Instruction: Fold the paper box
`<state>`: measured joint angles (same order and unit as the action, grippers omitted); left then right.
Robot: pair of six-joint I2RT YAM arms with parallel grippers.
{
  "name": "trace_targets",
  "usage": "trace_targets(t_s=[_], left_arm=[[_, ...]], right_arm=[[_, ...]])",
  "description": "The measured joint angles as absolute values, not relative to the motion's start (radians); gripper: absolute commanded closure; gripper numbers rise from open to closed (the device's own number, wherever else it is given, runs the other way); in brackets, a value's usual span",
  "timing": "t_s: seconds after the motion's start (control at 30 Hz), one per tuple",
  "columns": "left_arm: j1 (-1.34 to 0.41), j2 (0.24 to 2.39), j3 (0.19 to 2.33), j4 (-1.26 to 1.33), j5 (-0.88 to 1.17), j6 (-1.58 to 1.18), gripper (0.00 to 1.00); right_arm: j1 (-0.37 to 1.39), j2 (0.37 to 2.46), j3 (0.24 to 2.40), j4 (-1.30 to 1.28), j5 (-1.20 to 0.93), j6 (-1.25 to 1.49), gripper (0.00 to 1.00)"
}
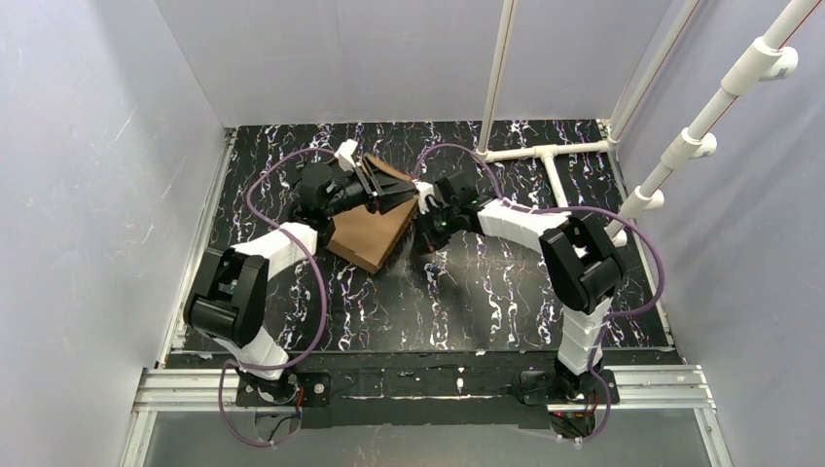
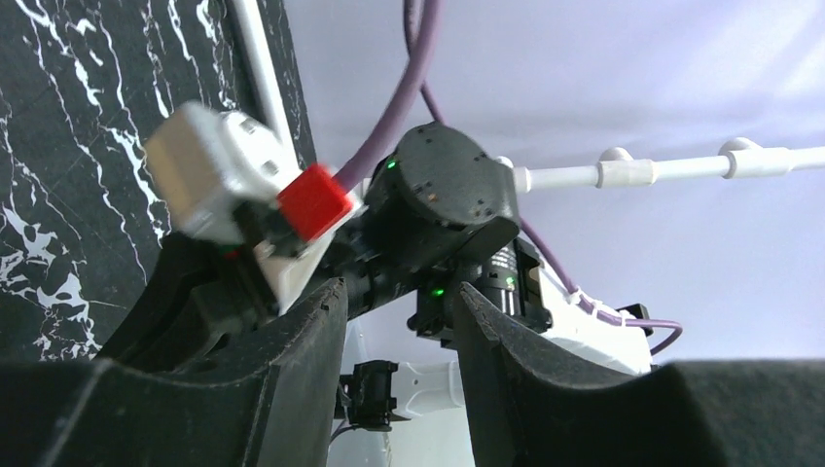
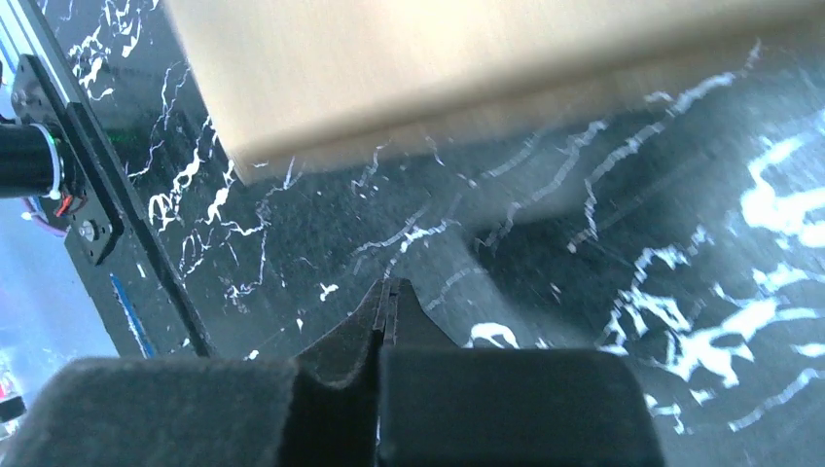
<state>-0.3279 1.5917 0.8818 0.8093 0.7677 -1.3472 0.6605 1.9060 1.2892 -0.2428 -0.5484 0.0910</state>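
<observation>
- Two arm bases stand on a metal rail (image 1: 428, 384) at the near edge of the black marbled table (image 1: 486, 292). Both arms reach inward, so their wrists nearly meet at mid-table.
- One brown paper box (image 1: 368, 233) lies flat on the table, left of centre, with a corner turned toward the near edge. At its far end a darker flap (image 1: 391, 175) stands up.
- Right gripper (image 1: 425, 201) sits just beside the box's right edge. Its own camera shows the jaws pressed together on nothing (image 3: 391, 292), the tips above bare table, with the box's side (image 3: 438, 68) close ahead but apart.
- Left gripper (image 1: 384, 190) hangs over the far part of the box at the raised flap; whether it touches the flap cannot be told. Its jaws stand apart (image 2: 399, 292) with no cardboard between them, and the other arm's wrist shows through the gap.
- White pipes (image 1: 545, 153) cross the far right corner.
</observation>
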Motion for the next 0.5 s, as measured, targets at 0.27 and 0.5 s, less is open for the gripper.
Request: trace_targets(t_s=[0.27,0.5], left_arm=[[-0.295,1.626,0.902,0.741,0.812,-1.296,0.50],[0.099,1.479,0.907,0.402,0.820,-1.006,0.38]], right_arm=[[0.543,1.822,1.212,-0.187,-0.578,0.132,0.99],[0.519,1.772,1.219,-0.155,-0.594,0.077,0.99]])
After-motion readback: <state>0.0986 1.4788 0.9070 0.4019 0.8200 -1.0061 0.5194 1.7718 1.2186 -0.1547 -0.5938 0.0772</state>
